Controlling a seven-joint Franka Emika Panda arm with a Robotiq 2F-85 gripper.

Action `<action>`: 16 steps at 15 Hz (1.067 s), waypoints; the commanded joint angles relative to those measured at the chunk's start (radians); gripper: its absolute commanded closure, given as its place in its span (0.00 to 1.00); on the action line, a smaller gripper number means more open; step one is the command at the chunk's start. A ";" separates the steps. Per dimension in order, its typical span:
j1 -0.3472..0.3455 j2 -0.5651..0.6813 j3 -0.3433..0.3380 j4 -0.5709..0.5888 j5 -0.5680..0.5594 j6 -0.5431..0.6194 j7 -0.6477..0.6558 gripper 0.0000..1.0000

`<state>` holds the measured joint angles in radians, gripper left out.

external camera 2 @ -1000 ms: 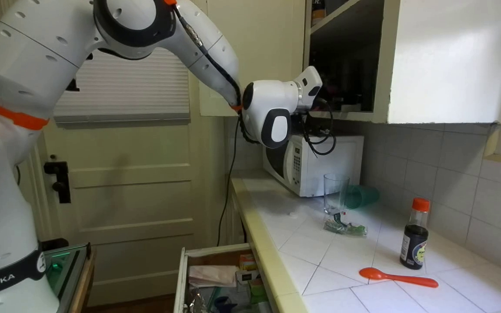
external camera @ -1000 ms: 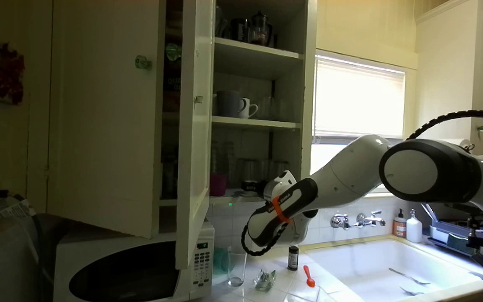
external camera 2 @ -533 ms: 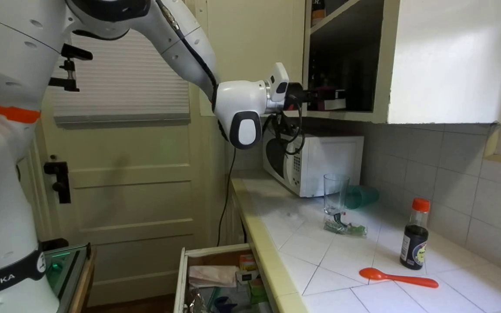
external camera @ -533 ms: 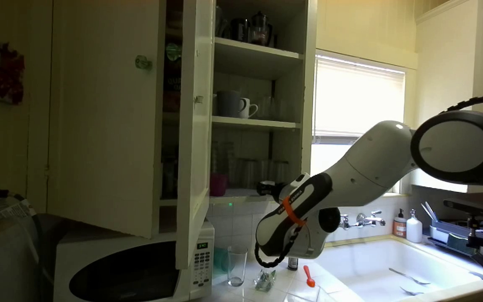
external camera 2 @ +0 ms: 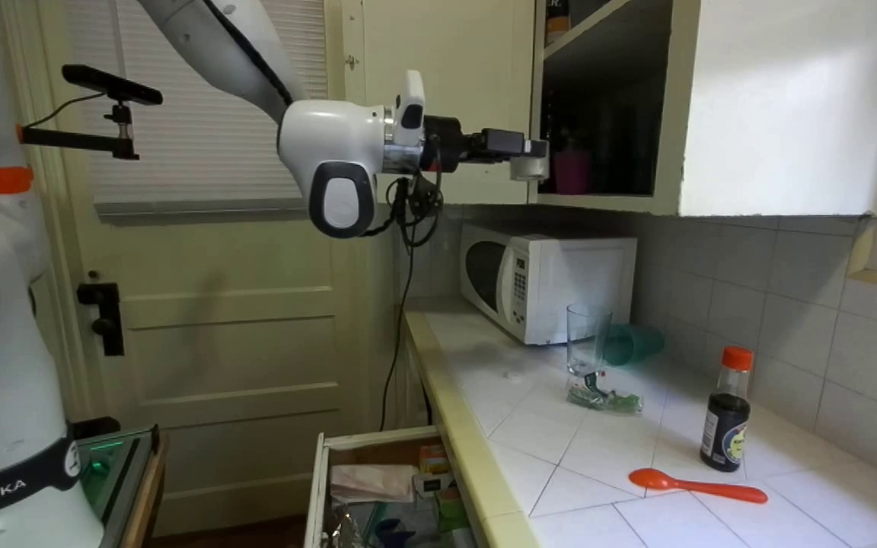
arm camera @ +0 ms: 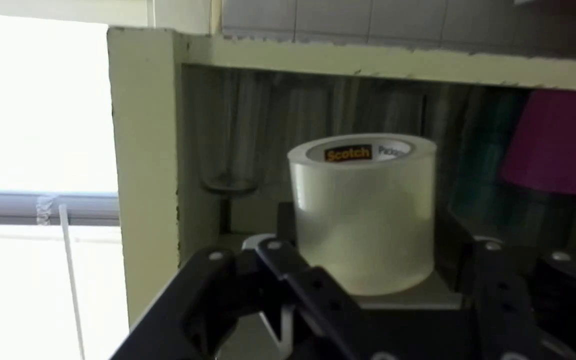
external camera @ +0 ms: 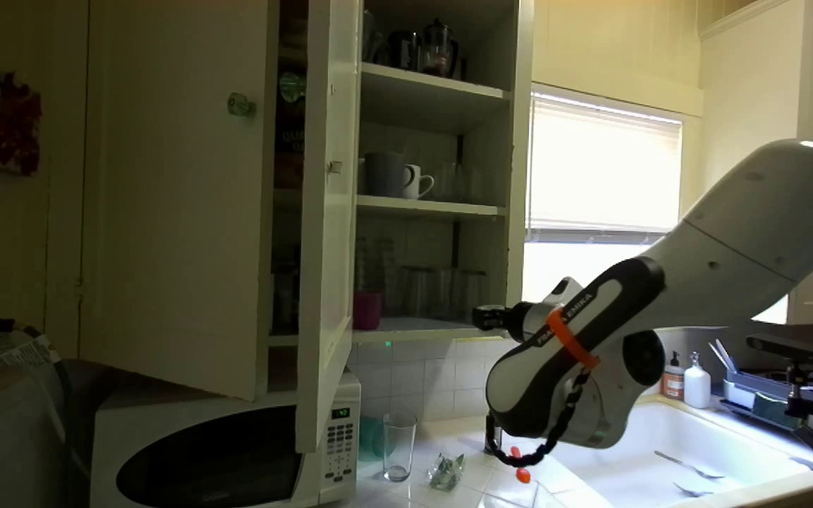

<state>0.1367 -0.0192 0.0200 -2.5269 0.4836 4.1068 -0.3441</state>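
In an exterior view, the jaws clamp the tape roll (external camera 2: 528, 170) near the open cabinet (external camera 2: 680, 106), gripped high — lower part hanging free. Wrist view: they span its round wall, presumably for opposed purchase; glasses (arm camera: 229, 140) stand farther in.

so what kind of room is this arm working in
A kitchen, probably in a home: a microwave stands on the tiled counter, some cutlery lies in a white sink, and an open cupboard has mugs on a shelf.
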 commanded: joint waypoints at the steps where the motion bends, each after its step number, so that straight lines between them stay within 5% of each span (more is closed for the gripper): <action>1: 0.015 -0.229 0.017 -0.251 -0.002 -0.161 0.060 0.61; 3: -0.022 -0.295 0.054 -0.339 -0.045 -0.244 0.119 0.61; 4: 0.044 -0.224 0.013 -0.220 0.008 -0.329 0.069 0.61; 7: 0.096 -0.283 -0.020 -0.240 0.004 -0.534 0.072 0.61; 13: 0.321 -0.372 -0.242 -0.245 0.020 -0.927 0.013 0.61; 16: 0.282 -0.383 -0.282 -0.232 0.056 -1.159 -0.103 0.61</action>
<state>0.4364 -0.3466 -0.2166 -2.7408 0.5041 3.1360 -0.3433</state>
